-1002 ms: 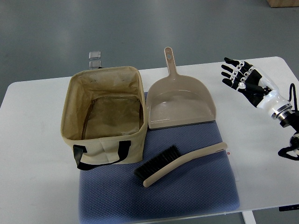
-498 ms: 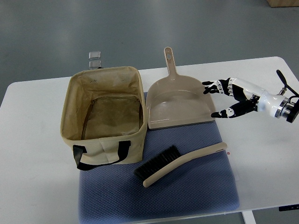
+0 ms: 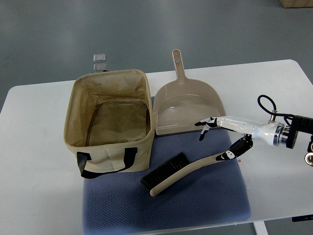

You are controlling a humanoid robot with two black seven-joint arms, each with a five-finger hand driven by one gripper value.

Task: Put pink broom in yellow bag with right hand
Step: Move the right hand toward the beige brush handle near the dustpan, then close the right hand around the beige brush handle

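The pink broom [image 3: 188,169] lies on the blue mat [image 3: 195,200], its black bristles pointing left and its handle running up to the right. The yellow bag [image 3: 73,122] stands open at the mat's left, black handles in front. My right hand [image 3: 215,139] reaches in from the right edge and hovers over the broom's handle end. Its fingers are spread: upper fingers [image 3: 205,123] by the dustpan's front edge, thumb [image 3: 230,154] above the handle tip. Nothing is grasped.
A pink dustpan [image 3: 188,110] lies just behind the broom, right of the bag, handle pointing away. White table [image 3: 39,196] all around; its front edge is close below the mat. Two small clear boxes [image 3: 100,61] sit behind the bag.
My right hand has swung from the far right, palm up, leftward and down over the dustpan's edge to the broom's handle end. Broom, bag and dustpan have not moved.
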